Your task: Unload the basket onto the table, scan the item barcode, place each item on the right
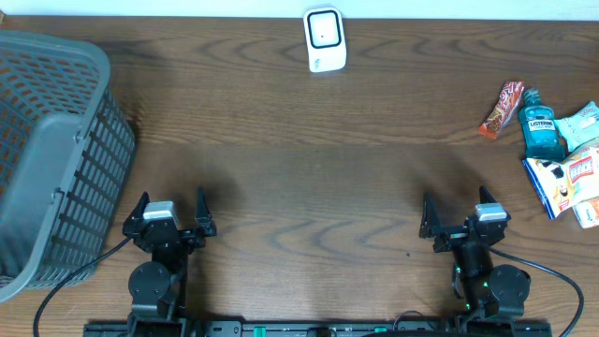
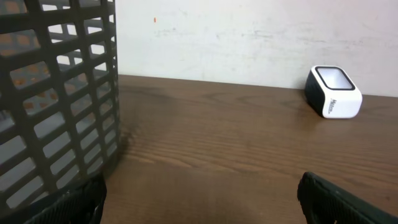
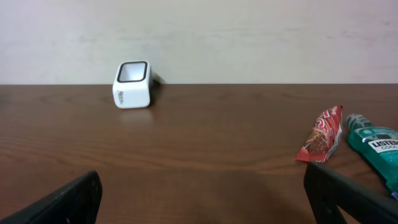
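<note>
Dark brown wood-grain table (image 1: 309, 178) against a plain off-white wall (image 3: 249, 37).
The left gripper (image 1: 171, 201) and right gripper (image 1: 456, 201) sit at the near edge, jaws spread wide and empty. The white box scanner (image 1: 325, 39) stands at the far edge. A red snack packet (image 1: 503, 109), teal mouthwash bottle (image 1: 542, 126) and white-and-red cartons (image 1: 566, 178) cluster at the right edge, with a grey plastic lattice basket (image 1: 47, 150) on the left.

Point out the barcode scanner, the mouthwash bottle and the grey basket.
barcode scanner (image 1: 325, 33): overhead view, its top face.
mouthwash bottle (image 1: 542, 124): overhead view, its label.
grey basket (image 1: 89, 164): overhead view, its slatted side wall.
</note>
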